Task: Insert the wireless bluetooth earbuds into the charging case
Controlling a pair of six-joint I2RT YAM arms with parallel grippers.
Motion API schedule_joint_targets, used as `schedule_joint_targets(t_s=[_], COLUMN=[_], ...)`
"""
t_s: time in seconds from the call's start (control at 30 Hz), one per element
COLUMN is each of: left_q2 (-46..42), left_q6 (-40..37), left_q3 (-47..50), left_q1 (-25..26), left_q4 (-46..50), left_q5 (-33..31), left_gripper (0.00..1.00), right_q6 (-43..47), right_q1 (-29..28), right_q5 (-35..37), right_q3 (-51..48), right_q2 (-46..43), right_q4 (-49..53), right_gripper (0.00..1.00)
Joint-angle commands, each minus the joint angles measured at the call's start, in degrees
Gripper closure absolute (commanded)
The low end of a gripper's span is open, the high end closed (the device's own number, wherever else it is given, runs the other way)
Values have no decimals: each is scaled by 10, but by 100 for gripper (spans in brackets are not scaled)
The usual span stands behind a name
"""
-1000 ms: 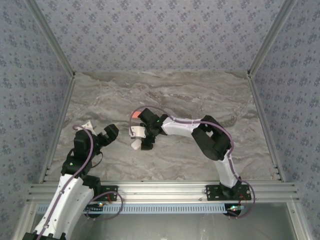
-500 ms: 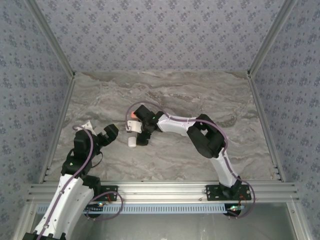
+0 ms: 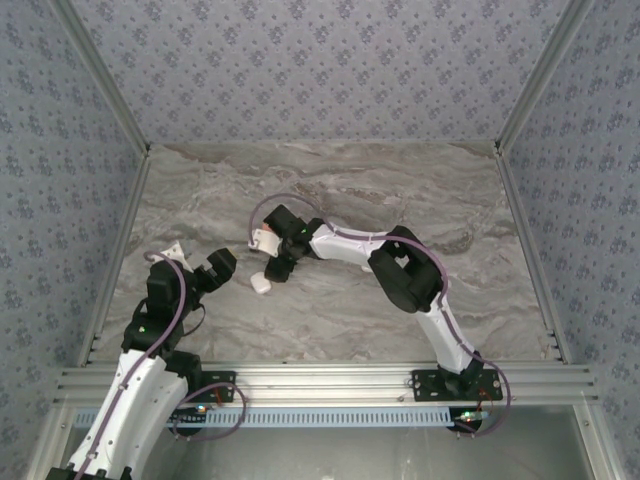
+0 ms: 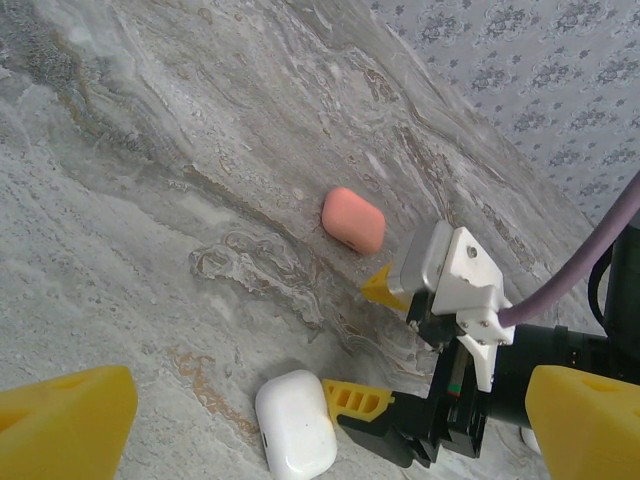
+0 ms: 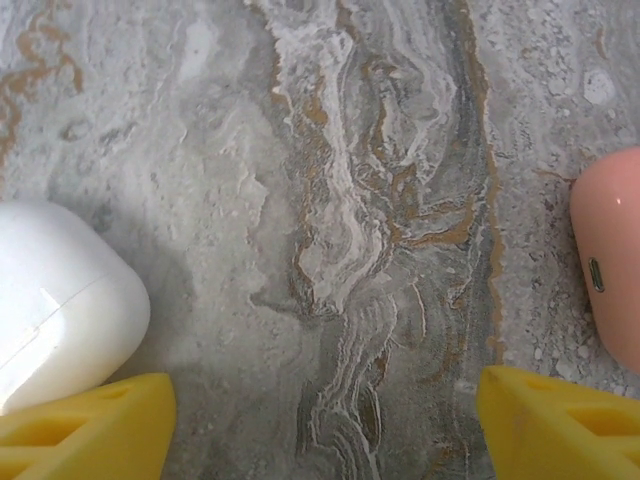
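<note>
The right gripper (image 5: 322, 415) hung wide open and empty just beside the white case (image 5: 60, 300), between it and the pink case (image 5: 612, 260). Both lay shut on the table (image 5: 330, 200). Closing here would just bring the fingers together over bare table.

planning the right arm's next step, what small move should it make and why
Probably shift the right gripper sideways onto the white case: its open jaws straddle bare table between that closed case and the pink case, gripping nothing.
</note>
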State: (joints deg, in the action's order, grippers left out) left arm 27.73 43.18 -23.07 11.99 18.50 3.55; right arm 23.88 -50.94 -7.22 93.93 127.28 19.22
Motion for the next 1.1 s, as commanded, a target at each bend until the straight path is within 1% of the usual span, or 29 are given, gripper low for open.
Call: schedule_joint_targets(t_s=[0.0, 0.07, 0.2, 0.3, 0.43, 0.57, 0.83, 1.07], left_q2=[-10, -11, -14, -17, -20, -24, -29, -31], left_q6=[7, 7, 8, 9, 8, 8, 10, 11], left_q3=[6, 6, 8, 10, 10, 11, 12, 13], left_q1=[-5, -5, -5, -4, -5, -5, -5, -6], left_q4=[7, 7, 7, 7, 8, 11, 13, 12], left_q5=[-6, -7, -9, -13, -15, -17, -14, -17], left_gripper=[1, 1, 1, 1, 1, 1, 1, 1], right_q6=[-104, -143, -215, -274, -333, -386, -410, -406], right_q1=[6, 4, -5, -22, -62, -85, -106, -114], right_q5=[-19, -18, 21, 41, 78, 115, 136, 145], right_q3=[13, -3, -38, -61, -83, -91, -50, -29], right_q2=[-21, -46, -93, -118, -129, -120, -66, -36], right_q4=[-4, -11, -1, 7, 4, -6, 19, 32], right_gripper=[18, 16, 14, 13, 12, 10, 5, 6])
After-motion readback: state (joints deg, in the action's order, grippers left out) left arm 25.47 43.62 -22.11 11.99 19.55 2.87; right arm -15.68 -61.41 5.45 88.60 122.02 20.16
